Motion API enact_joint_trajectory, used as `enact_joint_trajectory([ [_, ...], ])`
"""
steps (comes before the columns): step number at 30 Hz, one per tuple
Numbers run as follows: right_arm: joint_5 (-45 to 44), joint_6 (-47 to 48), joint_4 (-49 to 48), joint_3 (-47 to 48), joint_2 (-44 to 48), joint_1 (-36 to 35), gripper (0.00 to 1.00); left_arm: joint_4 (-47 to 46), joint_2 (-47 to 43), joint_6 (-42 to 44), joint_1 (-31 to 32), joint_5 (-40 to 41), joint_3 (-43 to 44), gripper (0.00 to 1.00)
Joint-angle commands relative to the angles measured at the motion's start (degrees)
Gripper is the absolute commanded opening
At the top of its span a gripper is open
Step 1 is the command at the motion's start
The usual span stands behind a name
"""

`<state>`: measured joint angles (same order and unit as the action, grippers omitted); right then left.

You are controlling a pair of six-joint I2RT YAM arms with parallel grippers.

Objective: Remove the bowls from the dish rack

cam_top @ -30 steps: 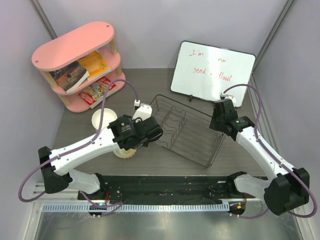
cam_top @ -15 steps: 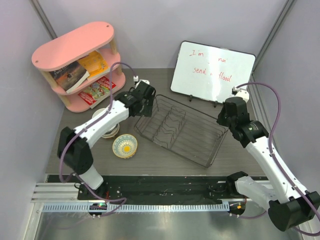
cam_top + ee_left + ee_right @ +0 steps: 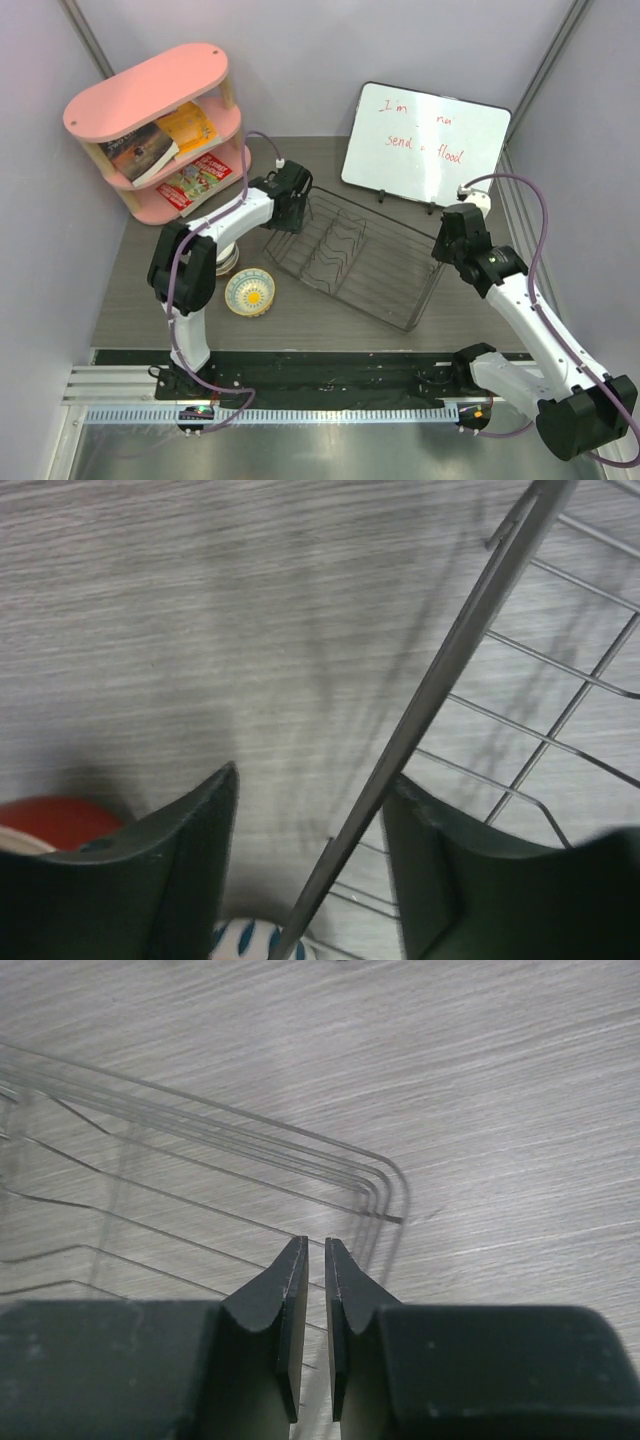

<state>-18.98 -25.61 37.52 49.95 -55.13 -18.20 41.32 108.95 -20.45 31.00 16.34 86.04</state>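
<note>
The black wire dish rack (image 3: 355, 262) stands mid-table with no bowls in it. A yellow patterned bowl (image 3: 250, 292) sits on the table to its left, and stacked bowls (image 3: 229, 263) beside it are partly hidden by my left arm. My left gripper (image 3: 290, 203) is at the rack's far left corner. In the left wrist view this gripper (image 3: 313, 773) is open, with the rack's rim wire (image 3: 450, 660) running between its fingers; a red bowl (image 3: 50, 820) and a blue-and-white bowl (image 3: 250, 942) show below. My right gripper (image 3: 447, 248) (image 3: 313, 1242) is shut and empty above the rack's right end (image 3: 230, 1125).
A pink shelf (image 3: 150, 110) holding books stands at the back left. A whiteboard (image 3: 425, 140) with red writing leans at the back right. Walls close in on both sides.
My left gripper went from above the yellow bowl to the rack's far left corner and narrowed over the rim wire. The right gripper closed and shifted slightly at the rack's right end.
</note>
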Motion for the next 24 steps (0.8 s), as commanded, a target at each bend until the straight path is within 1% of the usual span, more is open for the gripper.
enact_joint_trajectory([
  [1,-1.5,0.8,-1.5,-1.3,0.0,0.3,0.18,-3.0,1.0,0.3,-2.0,-2.4,0.9,0.52],
  [2,-1.3,0.7,-1.6,-1.5,-0.7,0.3,0.17,-3.3,0.8,-0.3,-2.0,-2.5,0.3,0.46],
  [4,-1.1,0.8,-2.1,-2.6,-1.6,0.3,0.17,-3.6,0.4,-1.1,-2.0,-1.8,-0.1,0.44],
  [5,-0.9,1.0,-2.4,-2.9,-2.6,0.4,0.18,-3.5,0.0,-1.6,-2.0,-1.2,-0.3,0.38],
  [7,-0.5,0.8,-3.2,-3.8,-3.4,0.3,0.18,-3.1,-1.3,-2.1,-2.0,-0.6,-1.1,0.36],
  [9,-0.3,0.4,-4.2,-4.5,-4.5,0.4,0.18,-2.9,-2.6,-3.2,-2.0,0.4,-2.3,0.29],
  [10,0.0,0.2,-4.9,-4.7,-4.6,0.4,0.18,-2.7,-3.9,-3.6,-2.0,0.9,-2.6,0.29],
  [11,0.3,-0.1,-5.3,-4.9,-5.2,0.4,0.18,-2.6,-4.5,-4.3,-2.0,1.1,-3.1,0.25],
  [15,1.0,-1.4,-7.2,-5.0,-9.9,0.7,0.18,-2.5,-7.8,-8.7,-2.0,2.6,-6.1,0.18],
  [18,2.5,-2.1,-7.6,-3.6,-11.8,0.8,0.17,-2.1,-9.5,-10.4,-1.9,4.7,-7.7,0.16],
  [20,3.0,-2.4,-8.2,-3.0,-11.6,0.8,0.17,-1.1,-10.1,-11.6,-1.9,6.8,-8.1,0.16],
  [24,1.1,-2.3,-10.2,-2.5,-11.5,0.9,0.18,-0.5,-9.4,-13.4,-1.9,8.2,-8.0,0.16],
])
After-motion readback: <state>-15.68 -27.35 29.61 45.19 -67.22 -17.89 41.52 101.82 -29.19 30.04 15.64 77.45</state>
